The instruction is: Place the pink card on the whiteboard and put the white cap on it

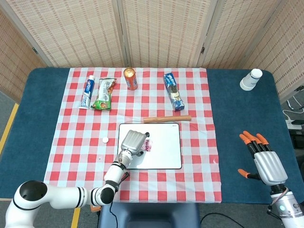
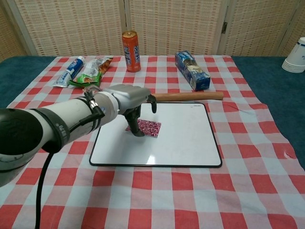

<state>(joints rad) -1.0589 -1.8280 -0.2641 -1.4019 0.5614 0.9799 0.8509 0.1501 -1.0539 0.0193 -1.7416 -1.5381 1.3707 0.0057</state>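
Right hand (image 1: 265, 161), nearest, idle over the bare blue table (image 1: 237, 104) well to the right of the cloth (image 1: 190, 180); fingers spread, holding nothing.

Left hand (image 2: 129, 100) over the left part of the whiteboard (image 2: 186, 138), fingers open at the card (image 2: 147, 127). The card lies flat, or nearly so, on the board surface, inside its frame. One dark fingertip touches the card's left edge; the other is clear of it, so the card is not pinched. Judgement: the hand has already let go of the card; the first step appears all but complete.

Cap (image 1: 105, 140) on the cloth just left of the board, apart from both hands; not yet handled.

Beyond the board: wooden stick (image 2: 186, 96) along its far edge. Farther: toothpaste (image 2: 70, 70), green packet (image 2: 91, 71), can (image 2: 131, 51), blue pack (image 2: 192, 70).

Containers: paper cups (image 1: 250, 79), stacked at the far right corner; contents cannot be seen. Can upright, closed or open not determinable.
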